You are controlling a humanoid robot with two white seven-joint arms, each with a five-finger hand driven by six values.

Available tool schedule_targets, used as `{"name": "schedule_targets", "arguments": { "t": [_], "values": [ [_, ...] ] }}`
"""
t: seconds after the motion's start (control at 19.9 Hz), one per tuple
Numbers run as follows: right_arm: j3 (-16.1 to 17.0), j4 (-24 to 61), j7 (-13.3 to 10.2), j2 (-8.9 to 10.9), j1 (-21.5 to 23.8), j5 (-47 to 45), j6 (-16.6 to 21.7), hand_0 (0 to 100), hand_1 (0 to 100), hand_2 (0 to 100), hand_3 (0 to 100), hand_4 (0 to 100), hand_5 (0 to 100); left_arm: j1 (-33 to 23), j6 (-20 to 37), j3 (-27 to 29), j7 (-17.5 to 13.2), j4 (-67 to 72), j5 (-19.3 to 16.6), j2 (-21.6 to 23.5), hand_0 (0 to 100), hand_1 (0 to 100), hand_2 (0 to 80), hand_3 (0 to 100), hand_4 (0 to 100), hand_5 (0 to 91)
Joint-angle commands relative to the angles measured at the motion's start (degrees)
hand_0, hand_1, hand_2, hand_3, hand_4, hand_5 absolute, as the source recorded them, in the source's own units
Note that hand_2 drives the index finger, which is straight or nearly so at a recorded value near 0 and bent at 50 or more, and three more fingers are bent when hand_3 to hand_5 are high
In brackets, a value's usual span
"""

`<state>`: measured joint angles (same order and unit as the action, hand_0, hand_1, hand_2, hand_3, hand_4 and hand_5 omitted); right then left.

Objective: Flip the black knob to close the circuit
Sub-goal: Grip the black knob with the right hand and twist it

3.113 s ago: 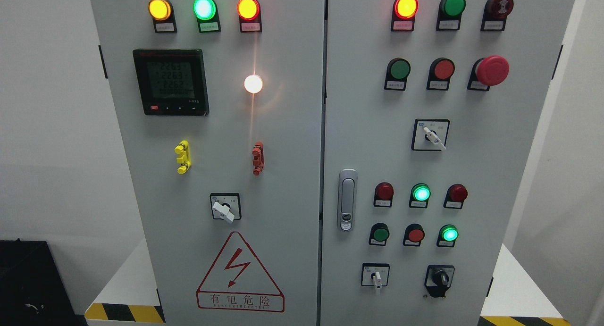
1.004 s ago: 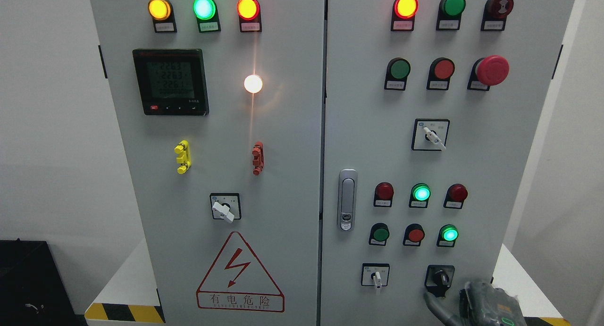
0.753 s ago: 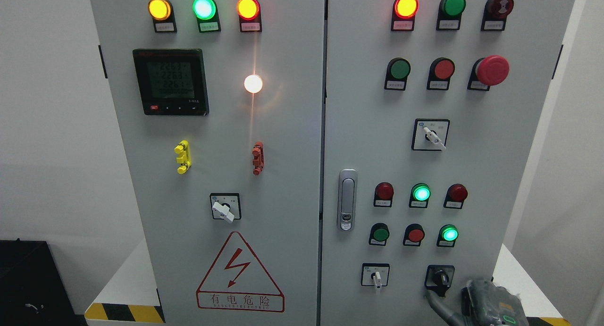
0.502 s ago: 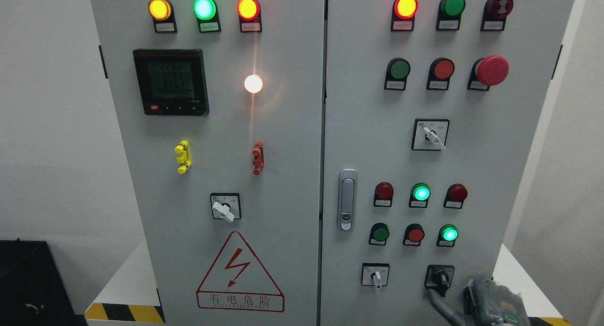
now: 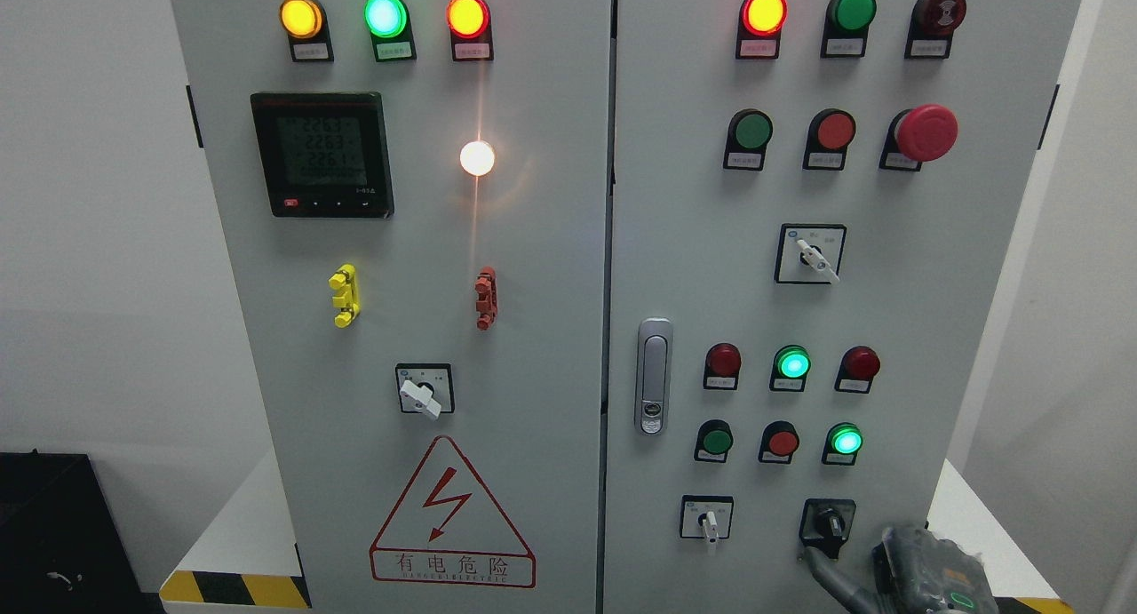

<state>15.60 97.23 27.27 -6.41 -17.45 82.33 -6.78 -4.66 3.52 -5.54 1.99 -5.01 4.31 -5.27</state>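
The black knob (image 5: 829,522) sits on its black plate at the bottom right of the right cabinet door (image 5: 897,330). Its handle points roughly upright, tilted a little left. My right hand (image 5: 919,571) shows at the lower right edge, below and right of the knob. One grey finger (image 5: 824,571) stretches up-left, and its tip lies just under the knob's plate. The hand holds nothing, and its lower part is cut off by the frame's edge. The left arm is out of view.
A white selector switch (image 5: 708,522) sits left of the knob. Above it are red and green buttons with two lit green lamps (image 5: 845,440). The door latch (image 5: 654,376) is on the right door's left edge. A red mushroom button (image 5: 926,132) is higher up.
About three seconds ago no hand showed. My right hand rose into view at the lower right and over the last second has stayed almost still. The knob looks unmoved.
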Motion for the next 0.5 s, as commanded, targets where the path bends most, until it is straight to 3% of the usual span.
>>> {"name": "schedule_targets", "arguments": {
  "t": [0.0, 0.45],
  "values": [
    [2.8, -0.6, -0.3, 0.09, -0.4, -0.1, 0.1, 0, 0, 89, 100, 94, 95, 0.0, 0.0, 0.0, 0.0, 0.0, 0.0, 0.0, 12, 56, 0.0, 0, 0, 0.0],
    [3.5, -0.5, -0.3, 0.0, -0.4, -0.2, 0.3, 0, 0, 89, 100, 94, 95, 0.0, 0.0, 0.0, 0.0, 0.0, 0.0, 0.0, 12, 56, 0.0, 0, 0, 0.0]
  ]
}}
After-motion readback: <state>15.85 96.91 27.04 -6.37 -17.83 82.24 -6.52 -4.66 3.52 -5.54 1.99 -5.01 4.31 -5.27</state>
